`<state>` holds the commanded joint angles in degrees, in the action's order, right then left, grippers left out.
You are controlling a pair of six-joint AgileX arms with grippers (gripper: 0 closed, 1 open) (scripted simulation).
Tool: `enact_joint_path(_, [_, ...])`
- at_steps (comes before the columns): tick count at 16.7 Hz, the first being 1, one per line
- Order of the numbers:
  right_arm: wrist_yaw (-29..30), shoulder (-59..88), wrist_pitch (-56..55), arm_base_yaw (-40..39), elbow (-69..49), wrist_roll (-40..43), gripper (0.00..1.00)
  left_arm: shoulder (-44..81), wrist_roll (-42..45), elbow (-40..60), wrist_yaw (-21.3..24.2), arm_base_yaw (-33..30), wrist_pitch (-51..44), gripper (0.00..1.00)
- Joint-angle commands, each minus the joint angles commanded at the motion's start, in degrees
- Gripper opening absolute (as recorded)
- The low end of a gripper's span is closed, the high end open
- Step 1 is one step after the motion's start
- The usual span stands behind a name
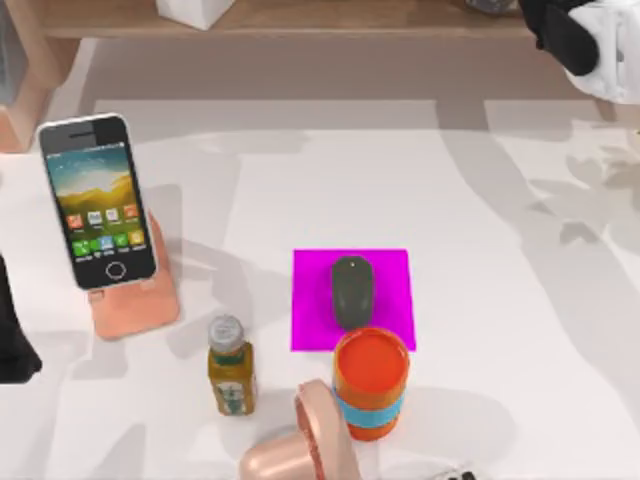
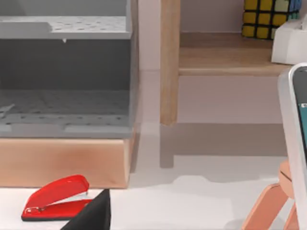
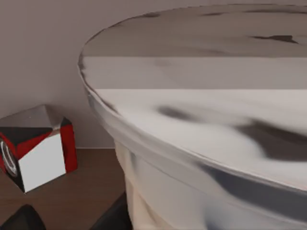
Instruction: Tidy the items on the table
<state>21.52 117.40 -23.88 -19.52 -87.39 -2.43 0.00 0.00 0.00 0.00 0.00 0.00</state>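
Mouse [image 1: 351, 290] lies on the magenta mat [image 1: 388, 275]; whether either pincer is clenched, I cannot tell.

Light over the table [image 1: 500, 200] is bright and even, with soft grey shadows lying in broad patches across its white surface, and the smartphone [image 1: 97, 203] and mouse [image 1: 351, 291] each throw a faint shadow beside them. In the left wrist view the space under the grey shelf [image 2: 64, 28] is dimmer, and a red stapler [image 2: 57, 197] shows a pale sheen. The right wrist view is blurred where a large pale lid [image 3: 201, 96] sits very near the lens.
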Motion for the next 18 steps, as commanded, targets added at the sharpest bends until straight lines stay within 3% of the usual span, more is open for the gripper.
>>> enact_joint_path(1, [0.0, 0.0, 0.0, 0.0, 0.0, 0.0, 0.0, 0.0, 0.0, 0.0, 0.0, 0.0, 0.0, 1.0])
enact_joint_path(14, [0.0, 0.0, 0.0, 0.0, 0.0, 0.0, 0.98, 0.0, 0.0, 0.0, 0.0, 0.0, 0.0, 1.0])
enact_joint_path(18, [0.0, 0.0, 0.0, 0.0, 0.0, 0.0, 1.0, 0.0, 0.0, 0.0, 0.0, 0.0, 0.0, 1.0])
